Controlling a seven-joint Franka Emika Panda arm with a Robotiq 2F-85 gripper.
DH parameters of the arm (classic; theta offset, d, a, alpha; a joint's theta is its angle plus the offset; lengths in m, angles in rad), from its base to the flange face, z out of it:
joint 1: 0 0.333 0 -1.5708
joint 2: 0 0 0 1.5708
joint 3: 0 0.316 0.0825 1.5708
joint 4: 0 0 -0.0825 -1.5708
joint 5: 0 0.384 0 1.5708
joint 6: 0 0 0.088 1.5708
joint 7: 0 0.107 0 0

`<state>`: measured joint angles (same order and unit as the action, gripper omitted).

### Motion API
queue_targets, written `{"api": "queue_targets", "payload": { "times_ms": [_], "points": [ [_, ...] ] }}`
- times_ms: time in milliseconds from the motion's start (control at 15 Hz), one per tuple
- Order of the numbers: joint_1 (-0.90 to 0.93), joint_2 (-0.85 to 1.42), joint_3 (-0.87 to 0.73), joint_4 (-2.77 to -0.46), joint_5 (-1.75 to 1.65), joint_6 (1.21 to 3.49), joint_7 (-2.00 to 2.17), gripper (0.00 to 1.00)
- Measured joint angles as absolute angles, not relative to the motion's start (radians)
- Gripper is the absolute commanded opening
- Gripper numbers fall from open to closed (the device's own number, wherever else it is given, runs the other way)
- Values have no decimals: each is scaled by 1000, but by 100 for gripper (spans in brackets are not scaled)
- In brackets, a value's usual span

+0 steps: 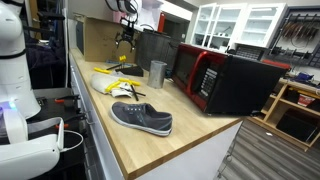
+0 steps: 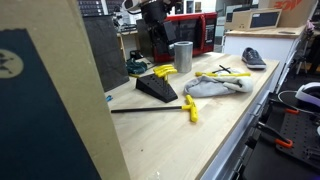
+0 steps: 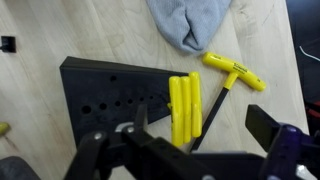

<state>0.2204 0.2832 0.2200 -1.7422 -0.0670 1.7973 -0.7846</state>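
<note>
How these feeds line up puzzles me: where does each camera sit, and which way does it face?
Exterior view: at the counter's shoe end, looking along it past the shoe to the gripper.
Exterior view: opposite end, facing back; gripper above the black holder.
Wrist view: straight down on that holder; open gripper at bottom.
Shared: holder, grey cloth.

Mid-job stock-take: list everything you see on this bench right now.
Tool holder: one, black wedge, on the wooden counter.
T-handle hex keys: small cluster, yellow, on the holder; count unclear.
Loose T-handle key: one, yellow handle, beside the holder.
Cloth: one, grey, crumpled, past the holder; more yellow keys on it.
Metal cup: one, silver, upright, behind the holder.
Microwave: one, red and black, beside the cup.
Shoe: one, dark grey, white sole, apart from the tools.
Pincer: one, black, open, empty, above the holder.
</note>
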Motion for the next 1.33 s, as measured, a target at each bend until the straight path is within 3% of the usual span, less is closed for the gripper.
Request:
{"api": "queue_targets", "payload": {
  "times_ms": [400, 467, 600, 1133, 1333],
  "points": [
    [221, 345, 227, -1706, -67, 1795, -784, 100],
    [222, 353, 227, -1704, -67, 1795, -784, 75],
    [222, 365, 227, -1699, -67, 1795, -783, 66],
    [223, 385, 228, -1687, -67, 1795, -782, 5],
    [223, 386, 228, -1684, -67, 1795, -782, 5]
  ]
}}
